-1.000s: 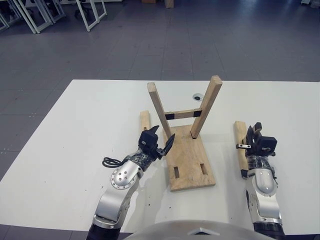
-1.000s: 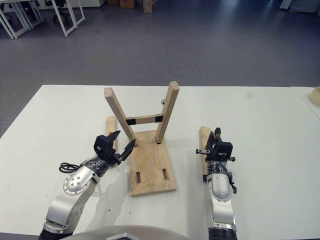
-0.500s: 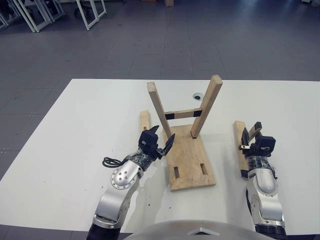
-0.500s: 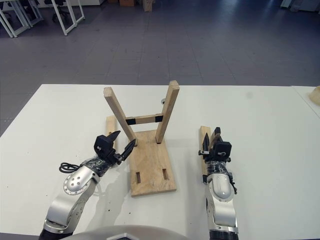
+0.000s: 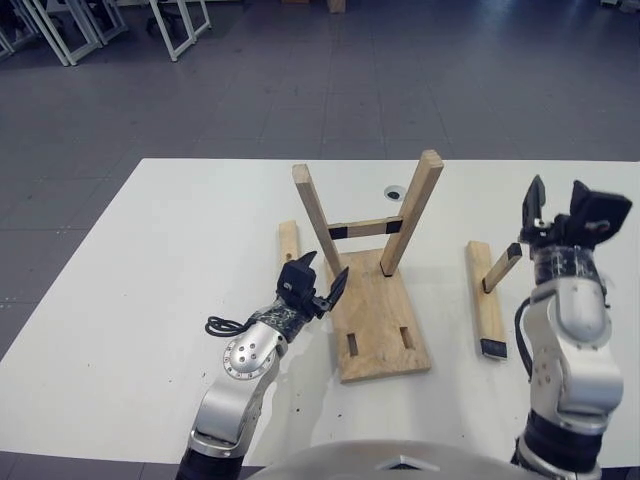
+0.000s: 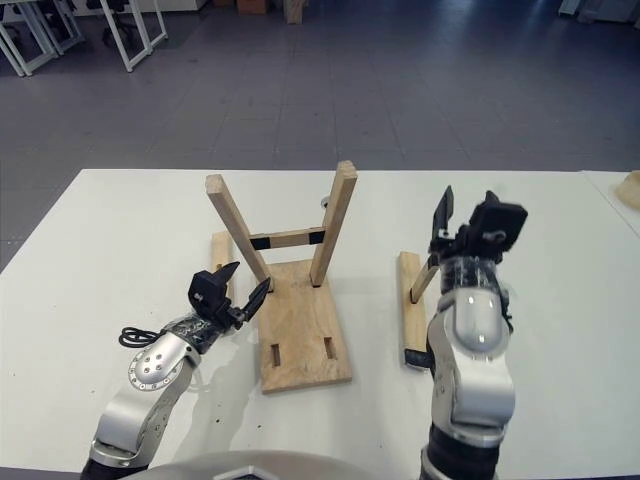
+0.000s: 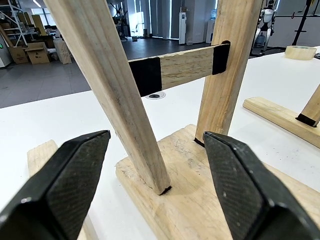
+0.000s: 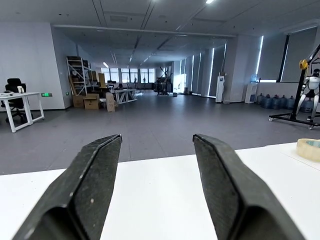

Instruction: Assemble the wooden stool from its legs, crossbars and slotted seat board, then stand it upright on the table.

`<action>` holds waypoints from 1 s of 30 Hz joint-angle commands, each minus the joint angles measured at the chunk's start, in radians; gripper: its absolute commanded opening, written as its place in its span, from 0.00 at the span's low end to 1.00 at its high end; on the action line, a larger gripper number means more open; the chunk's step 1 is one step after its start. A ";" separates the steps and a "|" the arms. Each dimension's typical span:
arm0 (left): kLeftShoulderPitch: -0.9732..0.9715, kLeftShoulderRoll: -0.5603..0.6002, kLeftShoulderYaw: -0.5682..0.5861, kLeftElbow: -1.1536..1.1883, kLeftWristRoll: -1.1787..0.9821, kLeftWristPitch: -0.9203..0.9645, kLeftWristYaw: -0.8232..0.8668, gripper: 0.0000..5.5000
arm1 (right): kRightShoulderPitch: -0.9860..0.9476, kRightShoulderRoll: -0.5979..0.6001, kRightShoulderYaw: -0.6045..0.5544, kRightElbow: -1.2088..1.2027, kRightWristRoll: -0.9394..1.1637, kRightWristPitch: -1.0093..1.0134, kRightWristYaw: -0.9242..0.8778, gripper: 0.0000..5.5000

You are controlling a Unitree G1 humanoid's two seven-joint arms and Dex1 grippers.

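The seat board [image 5: 385,320] lay flat on the tabletop [image 5: 150,260], with two legs [image 5: 315,218] and a crossbar [image 5: 365,228] standing at its far end. The left pincer [image 5: 328,268] was spread beside them, hiding the near end of a loose piece [image 5: 290,238]. The right pincer [image 5: 557,187] was spread above the right-hand leg frame [image 5: 487,300].

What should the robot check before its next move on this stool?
1. Right tool open, empty, up above the white table: ok.
2. Left tool open just short of one leg of the upright pale wooden leg frame, not clamping: ok.
3. Two near slots of the flat wooden seat board free: ok.
4. Frame fully seated in the board: cannot tell.
5. Loose wooden leg with stub crossbar lying unobstructed right of the board: ok.
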State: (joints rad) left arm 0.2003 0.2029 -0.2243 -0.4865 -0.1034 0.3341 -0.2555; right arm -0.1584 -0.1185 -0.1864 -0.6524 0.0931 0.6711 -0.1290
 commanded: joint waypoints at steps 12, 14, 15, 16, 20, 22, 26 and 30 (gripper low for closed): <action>-0.009 -0.018 -0.004 0.005 0.016 0.007 0.019 0.63 | -0.351 -0.053 -0.107 0.096 0.067 0.261 0.008 0.48; -0.016 -0.020 -0.006 0.009 0.017 0.008 0.018 0.63 | -0.145 -0.022 -0.067 0.210 0.039 0.209 0.018 0.48; -0.020 -0.020 -0.006 0.011 0.016 0.009 0.017 0.63 | -0.059 -0.004 -0.047 0.273 0.027 0.170 0.022 0.48; -0.022 -0.019 -0.003 0.011 0.015 0.010 0.015 0.63 | -0.001 0.015 -0.032 0.314 0.021 0.137 0.024 0.48; -0.027 -0.016 0.003 0.014 0.013 0.012 0.013 0.63 | 0.023 0.062 -0.023 0.332 0.033 0.053 0.017 0.48; -0.032 -0.020 0.001 0.022 0.013 0.005 0.013 0.63 | -0.035 0.074 -0.052 0.264 0.066 0.000 0.018 0.48; -0.024 -0.030 -0.009 0.028 0.017 -0.006 0.019 0.63 | -0.202 0.002 -0.103 0.004 0.103 0.019 0.011 0.48; -0.001 -0.039 -0.018 0.024 0.025 -0.017 0.026 0.63 | -0.013 -0.007 -0.068 -0.220 0.107 0.169 0.018 0.62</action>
State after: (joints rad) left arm 0.1872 0.1688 -0.2352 -0.4685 -0.0933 0.3257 -0.2397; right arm -0.3430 -0.1373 -0.2816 -0.8044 0.1992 0.7678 -0.1162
